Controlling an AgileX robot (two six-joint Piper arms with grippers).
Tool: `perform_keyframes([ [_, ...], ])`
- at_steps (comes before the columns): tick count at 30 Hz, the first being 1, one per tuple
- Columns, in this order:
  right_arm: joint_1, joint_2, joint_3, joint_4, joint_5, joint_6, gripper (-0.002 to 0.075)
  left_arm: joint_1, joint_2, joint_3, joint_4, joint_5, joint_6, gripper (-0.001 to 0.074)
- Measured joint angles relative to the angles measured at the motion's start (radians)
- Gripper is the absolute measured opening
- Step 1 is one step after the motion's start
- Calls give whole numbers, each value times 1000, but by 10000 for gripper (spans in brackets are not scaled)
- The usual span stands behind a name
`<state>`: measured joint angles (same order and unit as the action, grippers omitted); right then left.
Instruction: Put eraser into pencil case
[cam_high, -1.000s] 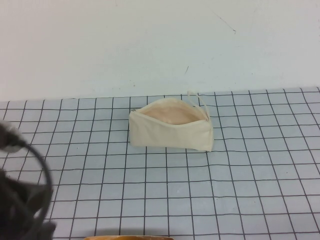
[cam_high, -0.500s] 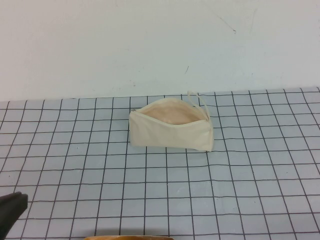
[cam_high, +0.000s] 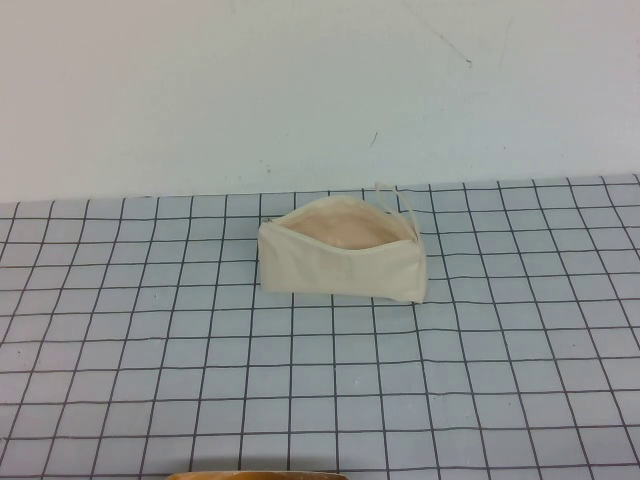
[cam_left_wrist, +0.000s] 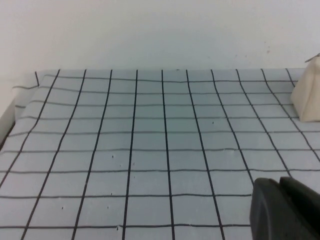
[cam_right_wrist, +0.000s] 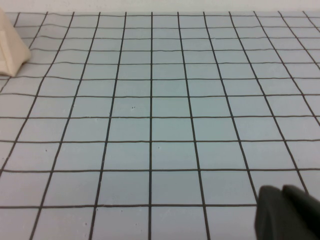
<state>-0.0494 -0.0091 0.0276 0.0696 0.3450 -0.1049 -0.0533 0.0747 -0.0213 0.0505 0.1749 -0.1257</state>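
Observation:
The cream pencil case (cam_high: 340, 268) stands on the grid mat at the middle back, its zip top open and the pinkish lining showing. One end of it shows in the left wrist view (cam_left_wrist: 307, 97) and in the right wrist view (cam_right_wrist: 10, 47). The eraser is not in view on the mat or in any frame. My left gripper (cam_left_wrist: 279, 184) is shut and empty, high over the mat, far from the case. My right gripper (cam_right_wrist: 282, 192) is shut and empty, also far from the case. Neither arm shows in the high view.
A grey-blue mat with a black grid (cam_high: 330, 400) covers the table up to a white wall (cam_high: 300, 90). A thin orange-brown edge (cam_high: 255, 475) shows at the bottom of the high view.
The left arm, dark at the lower left of the high view a second ago, has drawn back out of that view. The pencil case has not moved.

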Motion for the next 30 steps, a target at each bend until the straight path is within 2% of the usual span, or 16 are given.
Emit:
perform_keyframes([
  [9, 0, 0, 0, 0, 0, 0, -2, 13, -84, 47, -41, 135, 41, -1],
  [30, 0, 0, 0, 0, 0, 0, -2, 13, -84, 44, -58, 151, 74, -1],
])
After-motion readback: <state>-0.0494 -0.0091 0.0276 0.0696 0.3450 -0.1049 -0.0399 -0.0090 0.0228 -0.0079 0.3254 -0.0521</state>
